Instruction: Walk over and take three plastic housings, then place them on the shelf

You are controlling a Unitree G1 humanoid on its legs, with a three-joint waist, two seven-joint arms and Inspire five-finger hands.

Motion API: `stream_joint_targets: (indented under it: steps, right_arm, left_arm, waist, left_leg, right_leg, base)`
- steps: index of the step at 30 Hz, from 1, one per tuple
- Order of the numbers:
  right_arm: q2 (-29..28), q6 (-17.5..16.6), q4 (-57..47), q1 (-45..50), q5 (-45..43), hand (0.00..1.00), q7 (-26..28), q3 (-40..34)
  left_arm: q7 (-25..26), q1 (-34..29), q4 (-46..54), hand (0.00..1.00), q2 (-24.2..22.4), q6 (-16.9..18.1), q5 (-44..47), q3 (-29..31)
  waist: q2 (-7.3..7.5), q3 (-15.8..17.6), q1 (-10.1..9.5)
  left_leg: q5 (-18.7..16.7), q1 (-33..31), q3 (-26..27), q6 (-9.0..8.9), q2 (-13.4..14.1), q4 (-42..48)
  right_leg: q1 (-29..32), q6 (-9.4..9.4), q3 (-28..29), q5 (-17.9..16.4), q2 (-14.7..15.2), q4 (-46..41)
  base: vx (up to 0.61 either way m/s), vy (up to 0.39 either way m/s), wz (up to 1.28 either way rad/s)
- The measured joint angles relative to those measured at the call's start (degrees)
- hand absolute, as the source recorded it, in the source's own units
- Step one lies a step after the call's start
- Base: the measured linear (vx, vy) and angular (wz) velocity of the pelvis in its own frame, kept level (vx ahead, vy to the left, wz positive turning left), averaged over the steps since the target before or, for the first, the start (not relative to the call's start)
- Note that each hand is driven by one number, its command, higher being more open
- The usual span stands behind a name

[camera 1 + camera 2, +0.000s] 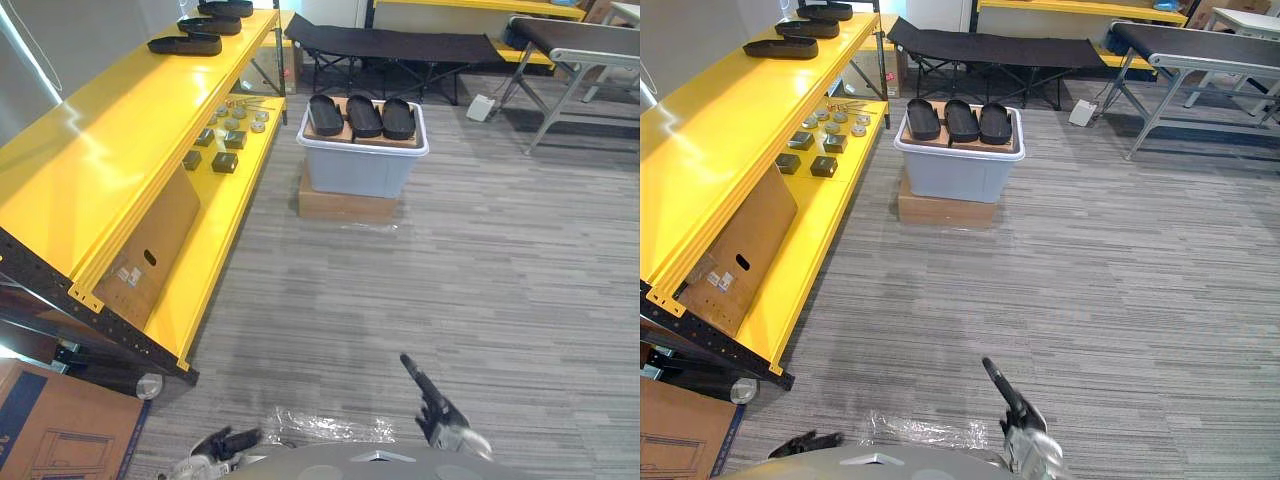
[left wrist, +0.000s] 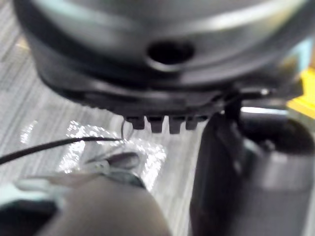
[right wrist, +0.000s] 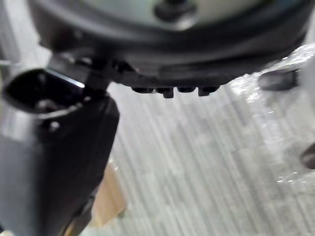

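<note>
Down the left runs the long yellow metal shelf (image 1: 120, 150), and at the far end of its top level lie three black oval plastic housings (image 1: 186, 44) in a row. On the lower level are small metal parts (image 1: 225, 135), with a brown cardboard carton (image 1: 150, 255) nearer. Just right of the shelf, a grey plastic bin (image 1: 360, 172) sits on a flat brown cardboard box (image 1: 345, 208), with three more black housings (image 1: 362, 115) side by side on top. Behind it stands a black folding cot (image 1: 400, 45). Close in, clear plastic film (image 1: 330, 428) lies on the grey carpet floor (image 1: 480, 280).

The small parts (image 1: 226, 135) on the lower level of the shelf (image 1: 100, 170) are too small to be identified. The farthest plastic housing (image 1: 228, 8) is cut by the upper edge, the cardboard box (image 1: 60, 425) by the lower left corner, and the left hand (image 1: 225, 440) is half hidden at the bottom.
</note>
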State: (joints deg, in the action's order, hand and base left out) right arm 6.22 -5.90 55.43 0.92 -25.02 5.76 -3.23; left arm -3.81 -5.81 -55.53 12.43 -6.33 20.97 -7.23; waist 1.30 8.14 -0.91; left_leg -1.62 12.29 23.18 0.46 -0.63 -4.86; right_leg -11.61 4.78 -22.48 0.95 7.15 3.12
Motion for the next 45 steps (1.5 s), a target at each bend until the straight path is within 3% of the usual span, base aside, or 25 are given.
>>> stream_joint_targets:
  steps: [5, 14, 24, 35, 37, 38, 40, 41, 43, 45]
  right_arm:
    - [0.08, -3.10, -2.85, -2.99, 5.02, 1.00, 0.45, 4.70]
    - [0.36, -3.18, -2.65, -2.13, 2.95, 1.00, 0.27, 6.71]
    - [0.16, -3.78, -3.99, 1.11, -2.36, 1.00, -1.30, 4.38]
    - [-0.30, -5.74, -6.93, 3.99, -3.50, 1.00, -2.52, 1.49]
    - [-0.69, -5.92, -8.37, 4.06, -4.82, 1.00, -3.90, 1.48]
    - [-1.47, -6.40, -10.65, 4.20, -8.06, 1.00, -5.25, 0.69]
    - [-1.95, -7.08, -11.45, 3.39, -10.24, 1.00, -6.37, 0.32]
    - [-2.06, -7.50, -11.54, 2.58, -11.85, 1.00, -6.81, 0.28]
    - [-2.06, -7.86, -11.90, 3.86, -12.03, 1.00, -6.81, 0.13]
    - [-2.13, -8.52, -14.95, 6.08, -11.31, 1.00, -6.72, -0.44]
  left_arm:
    - [-0.51, 4.41, 4.21, 1.00, -2.64, 1.38, 3.16, -3.37]
    - [-2.29, 5.64, 4.93, 1.00, -4.60, 2.05, 6.83, -6.21]
    - [2.45, 1.53, 10.61, 1.00, -4.57, 6.63, 8.53, -1.64]
    - [2.39, -2.11, 13.70, 1.00, -4.65, 8.85, 8.94, -0.91]
    - [2.44, -2.61, 16.40, 1.00, -4.69, 8.95, 8.94, -0.95]
    - [2.52, -2.70, 19.51, 1.00, -4.76, 9.09, 8.94, -1.02]
    - [2.98, -2.51, 21.40, 1.00, -4.74, 9.71, 8.93, -1.06]
    - [4.31, -2.41, 23.15, 1.00, -4.65, 10.61, 8.94, -1.24]
    - [5.27, -2.54, 23.58, 1.00, -4.72, 10.89, 8.94, -1.54]
    - [5.82, -2.19, 24.87, 1.00, -4.54, 10.92, 8.50, -2.12]
  waist:
    - [-0.17, 0.10, 0.17]
    - [-0.79, 0.44, 2.07]
    - [-1.16, 0.66, 2.48]
    - [-1.02, 0.71, 2.47]
    - [-1.06, 0.74, 2.50]
    - [-0.68, 1.16, 2.46]
    - [-0.47, 1.78, 2.44]
    - [0.54, 3.51, 2.48]
    - [0.53, 4.16, 2.40]
    - [-0.06, 4.79, 2.69]
  left_leg:
    - [0.05, -0.06, 0.00, -0.05, -0.18, -0.08]
    - [0.06, -0.75, 0.37, -0.06, 0.16, -0.01]
    - [0.02, -1.02, 0.82, -0.10, 0.16, -0.03]
    - [-0.08, -1.20, 0.97, 0.06, 0.17, -0.03]
    - [-0.64, -2.28, 1.23, 0.42, 0.10, 0.03]
    - [-1.73, -4.18, 1.60, 1.37, 0.02, 1.26]
    - [-2.36, -5.92, 2.26, 1.56, 0.43, 3.49]
    - [-3.82, -5.78, 3.20, 2.68, 0.79, 6.13]
    - [-6.48, -5.94, 3.03, 2.62, 1.92, 9.13]
    - [-8.24, -6.27, 2.35, 2.01, 3.83, 11.14]
  right_leg:
    - [0.20, 0.06, 0.07, 0.06, 0.19, -0.09]
    - [1.07, 0.04, 0.53, 0.20, -0.15, 0.02]
    - [1.57, 0.16, 0.98, 0.53, -0.10, 0.04]
    - [1.98, 0.11, 1.09, 0.44, -0.06, -0.17]
    - [5.38, -0.05, 1.52, -1.88, 0.88, -5.41]
    - [11.33, -0.21, 1.78, -4.57, 2.92, -15.26]
    - [17.60, -0.83, 0.71, -5.10, 5.37, -26.00]
    - [22.18, -0.92, -0.24, -4.90, 8.29, -35.51]
    - [21.86, -1.45, -1.73, -5.61, 8.50, -36.66]
    - [20.10, -1.34, -2.51, -5.92, 6.37, -33.57]
  base:
    - [-0.03, 0.024, -0.01]
    - [0.00, 0.005, -0.02]
    - [-0.02, 0.011, -0.02]
    - [0.00, 0.002, -0.01]
    - [-0.01, 0.054, -0.09]
    - [0.00, 0.066, -0.16]
    - [-0.02, 0.055, -0.23]
    - [-0.04, 0.052, -0.22]
    - [0.05, 0.036, -0.17]
    - [0.15, -0.005, -0.08]
